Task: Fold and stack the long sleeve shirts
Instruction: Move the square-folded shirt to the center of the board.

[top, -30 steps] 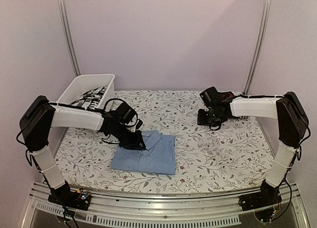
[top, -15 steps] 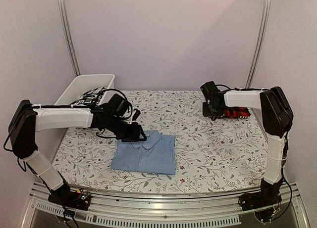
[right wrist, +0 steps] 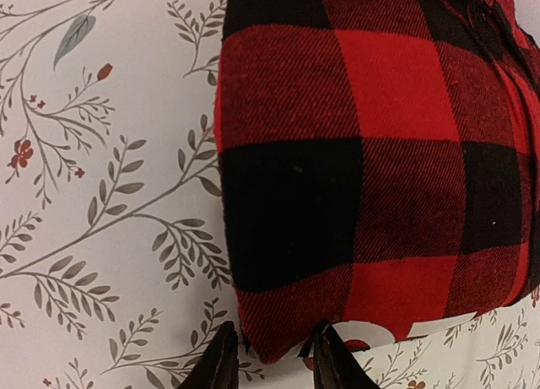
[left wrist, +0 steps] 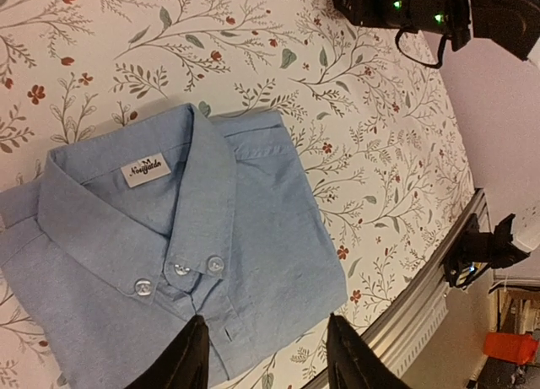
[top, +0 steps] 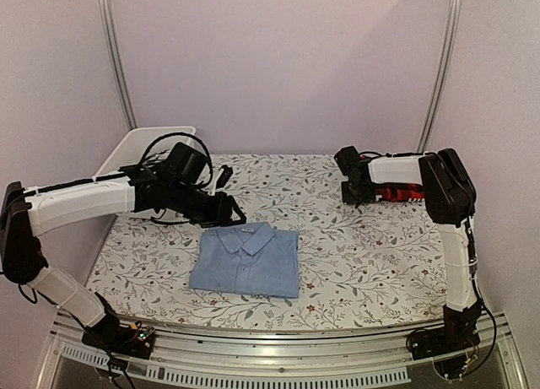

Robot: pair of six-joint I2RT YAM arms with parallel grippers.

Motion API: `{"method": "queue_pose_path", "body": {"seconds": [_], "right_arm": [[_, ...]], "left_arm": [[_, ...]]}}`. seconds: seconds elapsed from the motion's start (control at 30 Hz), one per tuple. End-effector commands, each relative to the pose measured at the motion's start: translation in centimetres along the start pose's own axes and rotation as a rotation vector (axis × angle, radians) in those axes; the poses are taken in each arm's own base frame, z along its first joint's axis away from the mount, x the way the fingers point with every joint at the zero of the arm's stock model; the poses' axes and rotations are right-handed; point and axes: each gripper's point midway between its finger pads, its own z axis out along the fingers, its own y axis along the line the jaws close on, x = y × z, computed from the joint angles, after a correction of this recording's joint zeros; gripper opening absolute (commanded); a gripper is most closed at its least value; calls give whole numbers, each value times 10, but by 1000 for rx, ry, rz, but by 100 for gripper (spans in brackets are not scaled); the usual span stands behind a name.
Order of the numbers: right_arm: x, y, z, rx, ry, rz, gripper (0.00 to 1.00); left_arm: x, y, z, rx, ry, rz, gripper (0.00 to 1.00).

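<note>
Blue shirt (top: 247, 260) folded flat at centre-front of floral surface (top: 371, 254), L pincer (left wrist: 266, 359) held wide open & empty over its far edge, plaid shirt (right wrist: 363, 153) laid far R, R pincer (right wrist: 272, 359) closing on its folded edge

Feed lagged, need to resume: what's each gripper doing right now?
Left gripper: open, empty, above the folded light blue shirt.
Right gripper: astride the edge of the red-and-black plaid shirt; grip cannot be told.
</note>
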Motion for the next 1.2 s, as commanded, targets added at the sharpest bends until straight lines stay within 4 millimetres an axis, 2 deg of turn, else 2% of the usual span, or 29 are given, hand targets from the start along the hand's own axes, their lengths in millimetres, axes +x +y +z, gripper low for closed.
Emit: {"method": "queue_pose_path", "body": {"seconds": [0.0, 0.2, 0.27, 0.43, 0.53, 0.63, 0.83, 0.93, 1.03, 1.07, 1.17], "right_arm": [[11, -5, 11, 43, 37, -6, 27], [22, -9, 10, 50, 68, 0, 4], [34, -11, 8, 42, 98, -4, 0], [67, -19, -8, 10, 167, 5, 0], [88, -16, -31, -31, 188, 11, 0], [109, -4, -58, -107, 205, 13, 0], [154, 42, -107, -289, 253, 35, 0], [171, 82, -137, -399, 273, 26, 0], [175, 125, -164, -514, 273, 55, 0], [174, 134, -169, -530, 268, 63, 0], [173, 148, -165, -526, 265, 67, 0]], "left_arm": [[-1, -1, -11, -4, -21, 31, 48], [-1, 0, -18, -5, -38, 44, 47], [-1, 2, -20, -9, -44, 47, 47], [-1, 3, -25, -7, -61, 46, 48], [0, 4, -26, -5, -66, 45, 47], [0, 5, -27, 0, -74, 40, 48], [5, 10, -25, 9, -80, 15, 47], [7, 13, -26, 9, -83, 3, 47], [7, 17, -27, 2, -90, -5, 47], [8, 19, -27, -2, -91, -11, 47], [10, 24, -27, -2, -90, -23, 47]]}}
